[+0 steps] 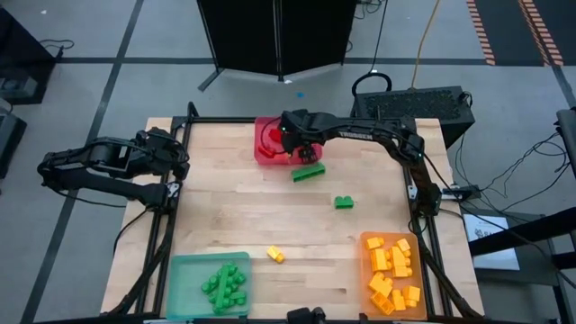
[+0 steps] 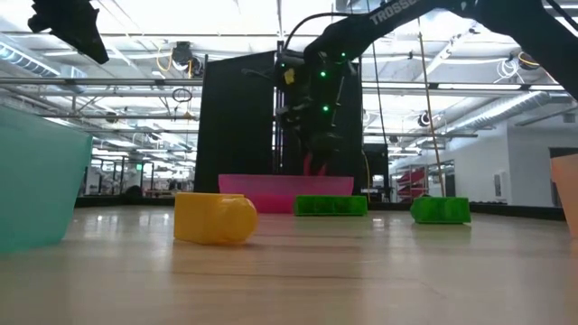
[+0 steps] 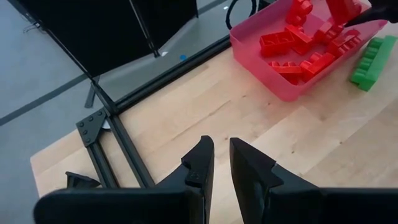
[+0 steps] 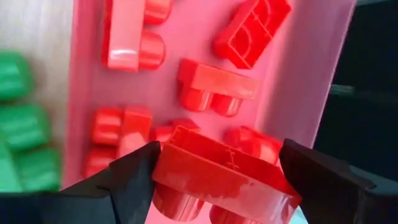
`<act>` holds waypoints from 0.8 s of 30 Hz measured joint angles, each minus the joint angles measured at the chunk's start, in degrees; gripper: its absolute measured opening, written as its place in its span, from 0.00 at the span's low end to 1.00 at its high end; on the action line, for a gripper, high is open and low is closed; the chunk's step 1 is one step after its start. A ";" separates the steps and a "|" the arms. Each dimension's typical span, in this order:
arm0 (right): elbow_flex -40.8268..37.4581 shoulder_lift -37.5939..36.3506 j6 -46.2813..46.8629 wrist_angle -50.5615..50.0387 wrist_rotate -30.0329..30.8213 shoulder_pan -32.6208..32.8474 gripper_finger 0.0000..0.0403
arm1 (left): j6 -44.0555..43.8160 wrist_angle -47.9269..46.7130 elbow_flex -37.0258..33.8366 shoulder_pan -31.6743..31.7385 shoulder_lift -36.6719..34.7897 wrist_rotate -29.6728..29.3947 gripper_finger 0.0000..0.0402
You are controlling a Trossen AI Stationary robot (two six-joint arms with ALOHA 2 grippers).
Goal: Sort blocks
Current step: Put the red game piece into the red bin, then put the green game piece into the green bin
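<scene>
Here the right gripper hangs over the red tray, its fingers spread wide with a red block between them, probably to drop it among the other red blocks. The left gripper waits over the table's left edge, nearly closed and empty.

1. You can read white lettering "TROSSEN" along the right arm in the high view, at about one o'clock from the table's middle.
2. In the low view the same arm shows "TROSSE", partly cut off at twelve o'clock.
3. Nothing else is legible to you.
</scene>
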 joint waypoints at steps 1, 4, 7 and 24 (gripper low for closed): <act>0.00 0.00 2.11 -0.27 0.29 0.37 0.79 | 0.02 0.00 0.00 0.00 0.00 0.10 0.15; -0.02 0.00 6.24 -0.98 -0.59 0.74 0.79 | 0.03 0.00 0.01 -0.01 0.00 0.14 0.15; -0.01 0.00 7.75 -1.76 -0.84 0.65 0.79 | 0.07 0.00 0.00 0.00 0.00 0.15 0.15; -0.01 0.24 1.02 -6.85 2.53 0.78 0.88 | 1.34 0.00 0.00 -0.01 0.00 0.13 0.15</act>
